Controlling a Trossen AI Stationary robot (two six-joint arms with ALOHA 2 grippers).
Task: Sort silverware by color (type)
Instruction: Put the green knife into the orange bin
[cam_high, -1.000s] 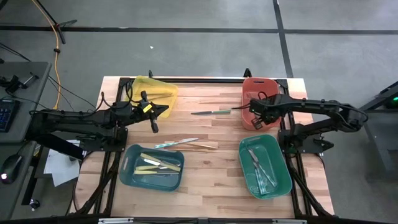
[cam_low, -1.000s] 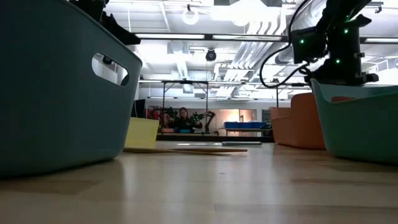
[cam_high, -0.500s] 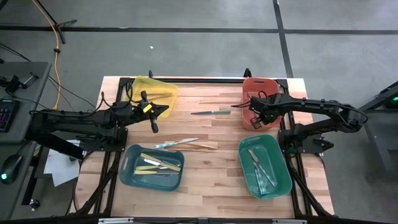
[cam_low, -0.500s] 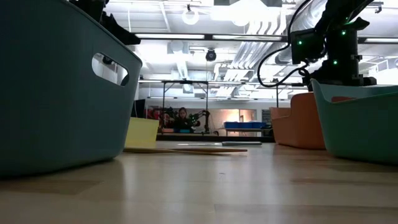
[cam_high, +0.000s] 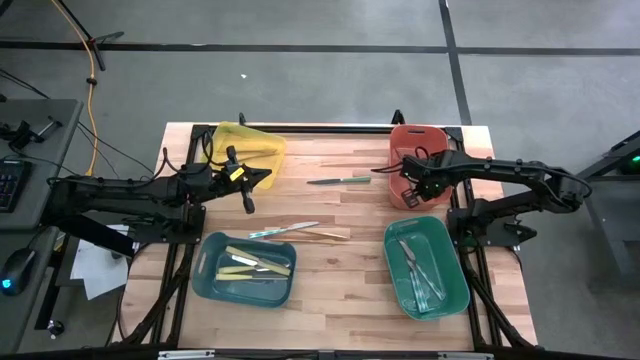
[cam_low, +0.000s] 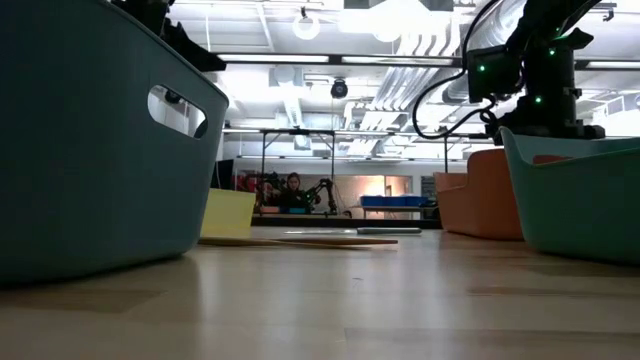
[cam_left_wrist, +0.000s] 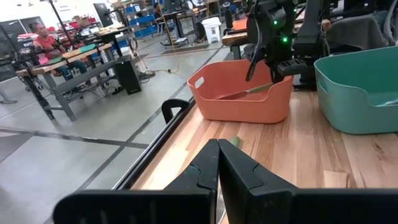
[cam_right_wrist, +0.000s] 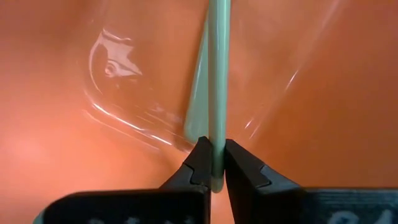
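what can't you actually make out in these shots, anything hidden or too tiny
- Head of the teal utensil held in the right claw: right wrist view, cut off by the picture's edge.
- Contents of the dark teal bin: low view, its own wall hides them.
- Contents of the yellow bin: high view, the left arm partly covers it.
- Type of the utensils in the green bin: high view, too small.
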